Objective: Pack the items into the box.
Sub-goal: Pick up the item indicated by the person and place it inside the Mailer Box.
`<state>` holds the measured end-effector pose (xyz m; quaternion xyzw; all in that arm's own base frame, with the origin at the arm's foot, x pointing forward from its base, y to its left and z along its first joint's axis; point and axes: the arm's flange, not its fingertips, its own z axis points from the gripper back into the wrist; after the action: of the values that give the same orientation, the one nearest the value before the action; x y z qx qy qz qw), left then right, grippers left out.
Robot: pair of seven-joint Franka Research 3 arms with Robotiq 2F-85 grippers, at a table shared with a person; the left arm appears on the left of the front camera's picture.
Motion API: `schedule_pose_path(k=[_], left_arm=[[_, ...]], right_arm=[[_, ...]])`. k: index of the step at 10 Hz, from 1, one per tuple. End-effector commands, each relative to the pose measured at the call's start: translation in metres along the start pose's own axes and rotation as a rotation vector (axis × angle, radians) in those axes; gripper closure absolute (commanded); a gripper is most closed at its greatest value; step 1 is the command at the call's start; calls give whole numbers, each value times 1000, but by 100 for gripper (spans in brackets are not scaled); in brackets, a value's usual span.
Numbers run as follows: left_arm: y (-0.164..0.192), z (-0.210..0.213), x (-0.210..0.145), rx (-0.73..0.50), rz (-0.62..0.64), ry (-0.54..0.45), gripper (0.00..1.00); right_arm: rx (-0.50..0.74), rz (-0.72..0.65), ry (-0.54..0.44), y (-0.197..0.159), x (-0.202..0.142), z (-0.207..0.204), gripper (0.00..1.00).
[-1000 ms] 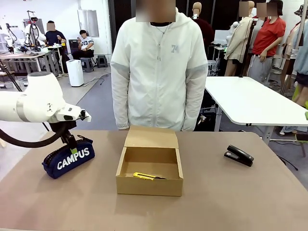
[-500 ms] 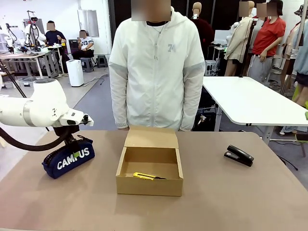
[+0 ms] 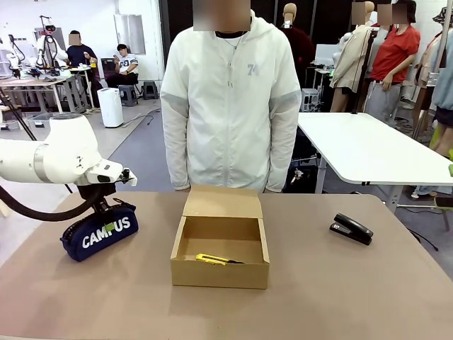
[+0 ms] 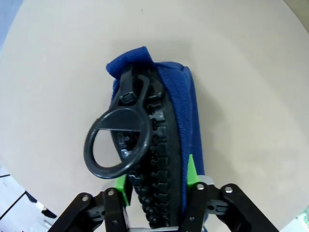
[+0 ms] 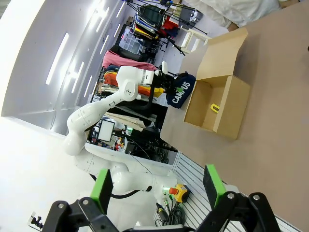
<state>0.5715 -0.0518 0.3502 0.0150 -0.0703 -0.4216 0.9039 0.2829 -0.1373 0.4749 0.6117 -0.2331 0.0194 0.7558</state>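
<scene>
Straddling pencil pouch (image 4: 164, 121) from above, left gripper (image 4: 155, 174) has pads pressed on both flanks, zip uppermost; pouch's long axis runs square to closing line. Pouch rests on table (image 3: 333, 283), robot-left of box (image 3: 219, 273), w/ gap between. Right gripper (image 5: 157, 186) wide open, empty.

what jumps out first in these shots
The left gripper clamps a navy zip pencil pouch with white CAMPUS lettering at the left side of the brown table. Mid-table sits an open brown cardboard box with a slim yellow-and-black utility knife inside; a small black stapler lies off to its right.
</scene>
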Motion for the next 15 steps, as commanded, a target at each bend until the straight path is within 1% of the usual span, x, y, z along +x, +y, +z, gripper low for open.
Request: schedule_pose_path(k=[1,3,6,7,8,9,10,11,12,13,14,15], left_arm=[[4,8,-8,-7,-5,-4,100],[3,14,-14,-36,-9,-19,100],[1,25,-20,-94,-9,-14,100],[1,33,-22,-97,17,0,100],[-2,50,-25,-105,53,1,100],[-5,84,-30,-92,102,16,100],[-11,123,-40,-41,110,21,100],[-14,164,-52,-46,59,-11,100],[-14,191,-58,12,93,7,100],[-11,214,-67,-45,2,-3,100],[-10,218,-74,-84,-45,6,100],[-18,207,-65,-24,66,-14,100]], right_arm=[[2,9,8,3,2,1,0],[2,9,8,3,2,1,0],[2,9,8,3,2,1,0],[2,9,8,3,2,1,0],[2,9,8,3,2,1,0],[2,9,8,3,2,1,0],[2,9,8,3,2,1,0],[2,9,8,3,2,1,0],[2,9,8,3,2,1,0],[2,9,8,3,2,1,0],[2,9,8,3,2,1,0],[2,9,8,3,2,1,0]])
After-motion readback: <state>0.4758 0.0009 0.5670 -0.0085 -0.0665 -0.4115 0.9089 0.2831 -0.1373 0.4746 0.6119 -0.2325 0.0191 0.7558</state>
